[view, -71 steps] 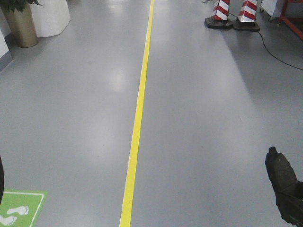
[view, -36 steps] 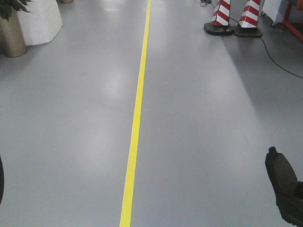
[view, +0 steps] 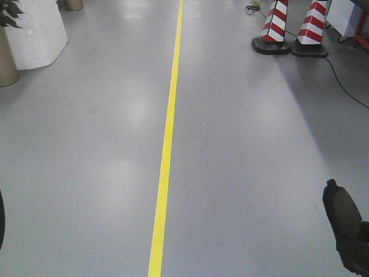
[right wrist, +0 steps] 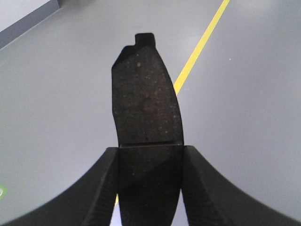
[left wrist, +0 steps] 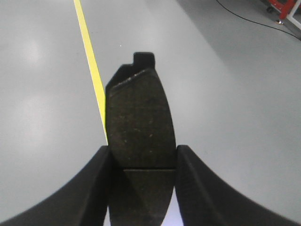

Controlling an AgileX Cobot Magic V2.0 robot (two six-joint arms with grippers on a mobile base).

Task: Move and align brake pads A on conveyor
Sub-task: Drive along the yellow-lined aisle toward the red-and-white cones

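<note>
Each of your grippers is clamped on a brake pad: the left gripper holds one brake pad, the right gripper another. Both pads point lengthwise forward, tab end leading, on either side of the yellow floor line. No conveyor is visible.

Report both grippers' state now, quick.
Left gripper: shut on a brake pad, tab end pointing out.
Right gripper: shut on another brake pad, tab end pointing out.
</note>
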